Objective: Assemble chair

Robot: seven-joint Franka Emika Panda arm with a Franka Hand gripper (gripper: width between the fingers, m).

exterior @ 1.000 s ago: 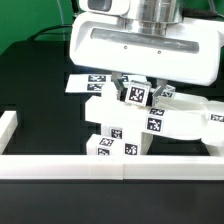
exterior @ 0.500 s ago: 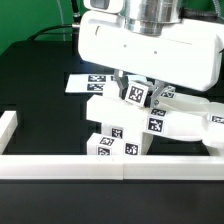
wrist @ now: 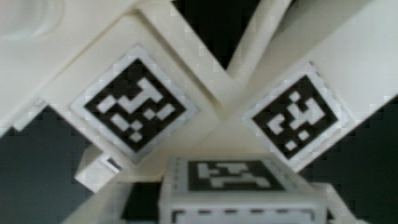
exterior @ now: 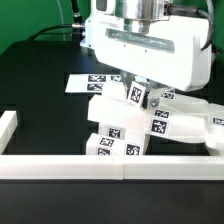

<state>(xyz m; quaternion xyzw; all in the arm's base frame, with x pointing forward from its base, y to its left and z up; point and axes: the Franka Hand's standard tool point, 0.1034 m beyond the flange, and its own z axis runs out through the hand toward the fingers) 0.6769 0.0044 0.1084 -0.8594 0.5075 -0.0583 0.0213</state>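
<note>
The chair shows in the exterior view as a cluster of chunky white tagged pieces lying joined on the black table, with one long part reaching to that view's right. My gripper hangs straight over the cluster, shut on a small tagged chair piece that stands on top of it. In the wrist view, that tagged block sits close under the camera. Two slanted tagged faces of the chair spread beyond it. My fingertips cannot be made out in the wrist view.
The marker board lies flat behind the chair on the exterior view's left. A long white border rail runs along the front, and another rail stands at the left edge. The chair's lowest piece rests against the front rail.
The gripper's body has turned and shifted a little toward the exterior view's right, still shut on the small piece. The chair cluster has shifted slightly to the right too.
</note>
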